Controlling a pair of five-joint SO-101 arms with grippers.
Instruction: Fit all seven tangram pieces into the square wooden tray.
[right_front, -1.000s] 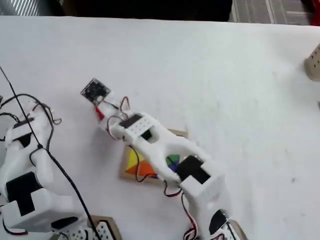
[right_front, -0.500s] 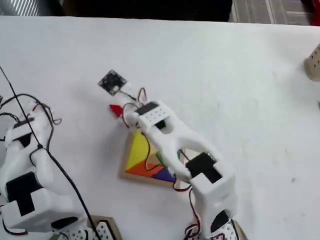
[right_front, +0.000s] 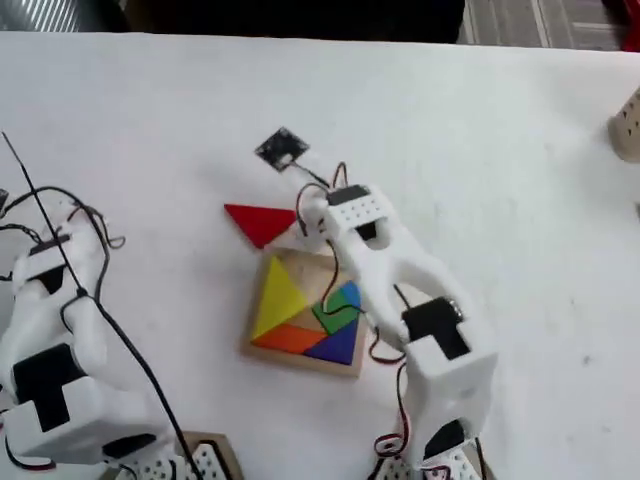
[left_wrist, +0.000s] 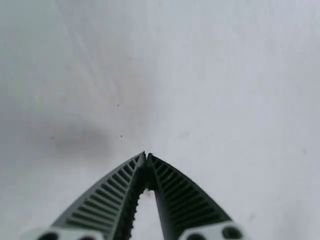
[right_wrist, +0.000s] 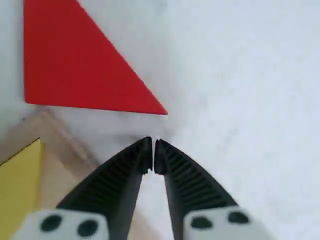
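The tray lies on the white table between the two arms. It holds a yellow triangle on its left side, an orange piece along the near edge, a purple triangle at the near right corner, a green piece above that and a small blue piece. Bare wood shows in the far part of the tray. The right arm crosses the tray's right side, so there may be more under it. The red triangle lies flat on the table just beyond the tray's far left corner, apart from the rim. In the right wrist view the right gripper has its fingers pressed together on nothing, with the tips just short of the red triangle's sharp corner and beside the tray's rim. The left arm stands at the table's left edge, well apart from the tray. The left gripper is also pressed together and empty, over bare table.
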